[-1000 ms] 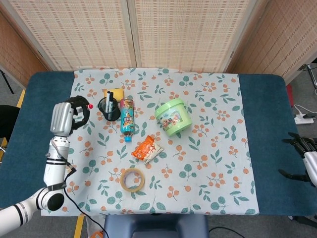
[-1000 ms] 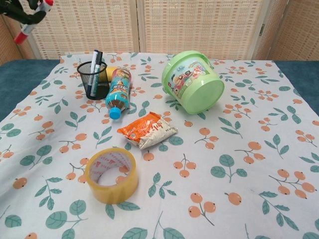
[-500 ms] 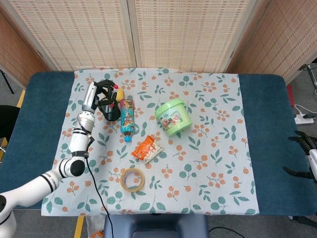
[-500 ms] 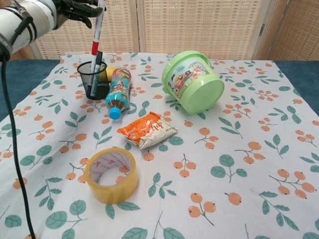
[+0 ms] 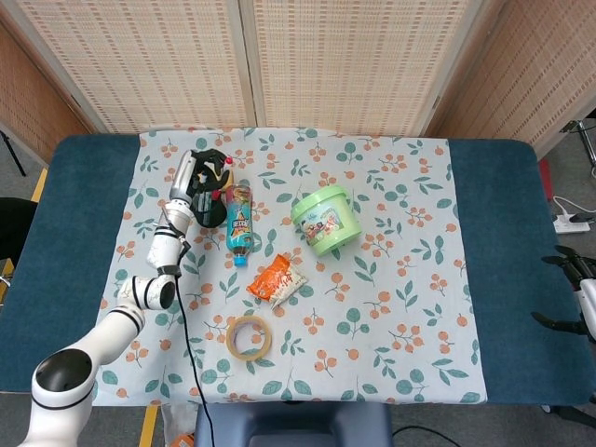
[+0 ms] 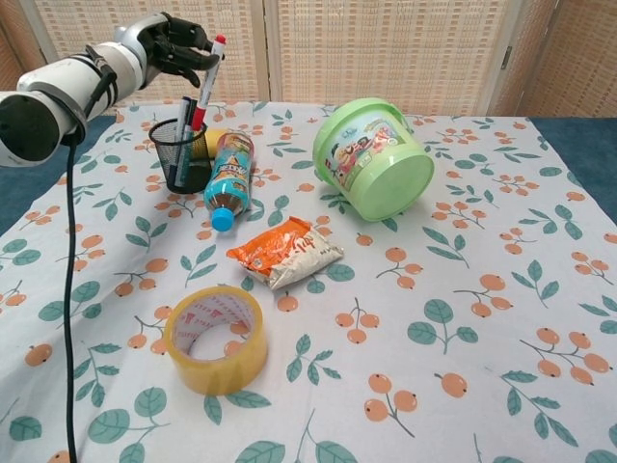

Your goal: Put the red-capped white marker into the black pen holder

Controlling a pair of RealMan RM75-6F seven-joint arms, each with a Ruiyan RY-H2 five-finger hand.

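Note:
The black mesh pen holder (image 6: 179, 156) stands at the back left of the cloth, with a dark pen (image 6: 183, 121) upright in it. My left hand (image 6: 166, 50) hovers just above it and grips the red-capped white marker (image 6: 208, 79). The marker is tilted, and its lower red end reaches the holder's mouth. From the head view, my left hand (image 5: 209, 170) covers only the back part of the holder (image 5: 210, 212). My right hand (image 5: 575, 293) hovers at the table's right edge, far from everything, with its fingers apart and nothing in it.
A blue-capped bottle (image 6: 229, 174) lies right beside the holder, with a yellow object (image 6: 208, 143) behind it. A green bucket (image 6: 374, 162) lies on its side at centre. An orange snack packet (image 6: 286, 253) and a yellow tape roll (image 6: 214, 338) lie nearer the front.
My left hand swung in from the far left to above the holder and came lower, bringing the marker's red end down to the holder's mouth. The right hand barely moved.

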